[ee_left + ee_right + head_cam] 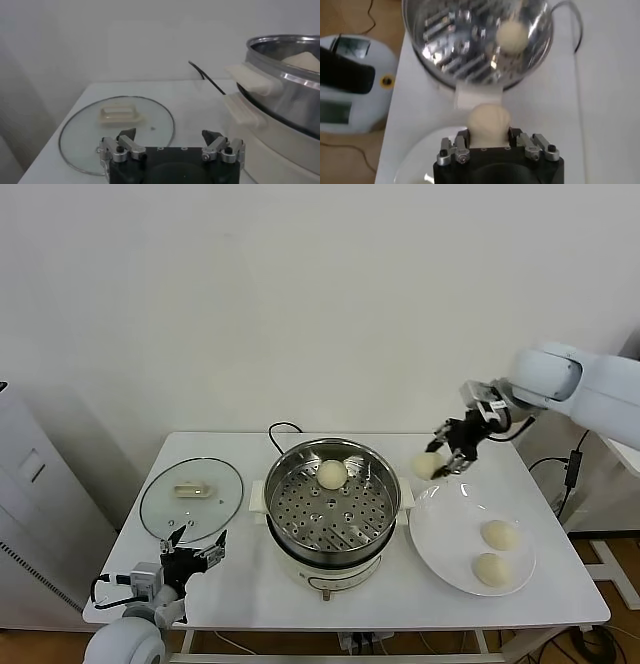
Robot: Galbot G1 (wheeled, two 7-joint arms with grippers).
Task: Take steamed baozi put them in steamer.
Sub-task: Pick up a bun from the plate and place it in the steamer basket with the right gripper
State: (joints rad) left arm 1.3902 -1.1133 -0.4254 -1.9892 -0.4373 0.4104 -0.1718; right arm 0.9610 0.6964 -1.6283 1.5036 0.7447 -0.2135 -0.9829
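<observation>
My right gripper (440,461) is shut on a cream-white baozi (427,465) and holds it in the air between the steamer (330,506) and the white plate (440,529). In the right wrist view the held baozi (489,122) sits between the jaws, just below the steamer's cream side handle (470,96). One baozi (331,473) lies on the perforated tray at the steamer's far side; it also shows in the right wrist view (511,35). Two baozi (499,534) (489,569) lie on the plate. My left gripper (195,550) is open and empty, parked near the table's front left.
A round glass lid (191,498) with a beige handle lies flat on the table left of the steamer, also in the left wrist view (116,126). A black power cord (278,428) runs behind the steamer. The table's front edge is close to the plate.
</observation>
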